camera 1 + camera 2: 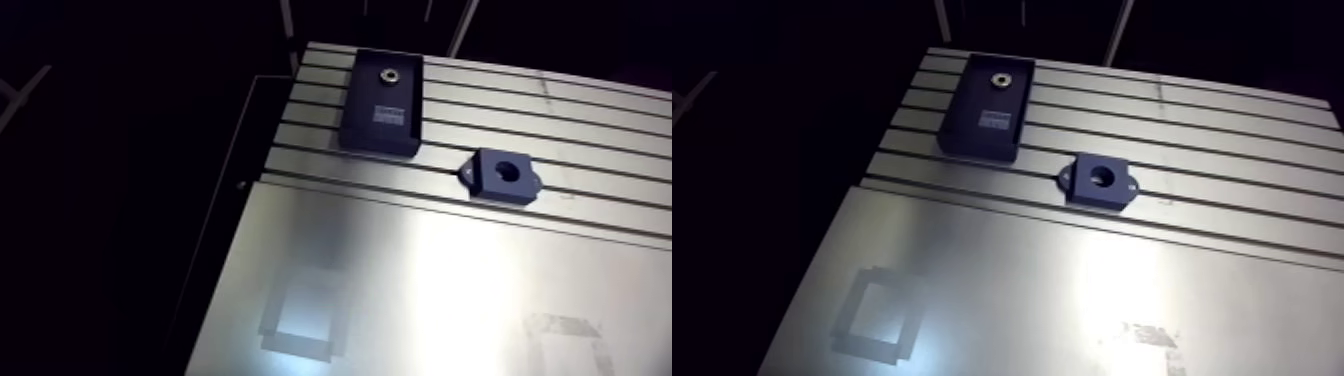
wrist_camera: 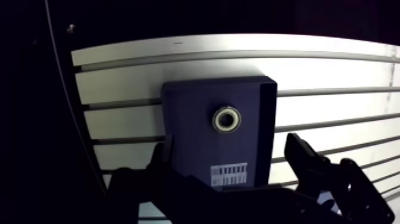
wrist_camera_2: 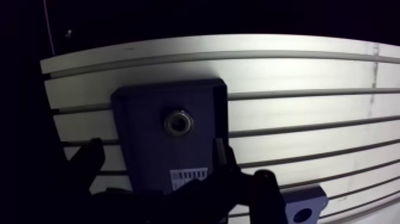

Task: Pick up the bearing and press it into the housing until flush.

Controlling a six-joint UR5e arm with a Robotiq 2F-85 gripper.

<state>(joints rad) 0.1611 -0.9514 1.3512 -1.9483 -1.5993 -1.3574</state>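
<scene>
Black two-finger tool point(image 2: 229, 149) was spread wide with nothing in it; both dark fingers point(image 2: 303, 158) stood clear of each other in the wrist view. It hung over the near end of a dark rectangular plastic tray point(image 2: 190, 113), one finger to each side. The small silver ring-shaped metal bearing point(image 2: 227, 118) lay ahead of the tool, in line with the gap, flat on the tray floor toward the far end, untouched. A white barcode-style label point(image 2: 229, 174) sat on the tray floor nearer the tool. In the arm view the tray sat at the far left of the slotted aluminium worktop point(image 1: 420, 280). The dark blue block-shaped housing point(image 1: 504, 174), round bore up, lay right of and nearer than the tray, apart from it.
</scene>
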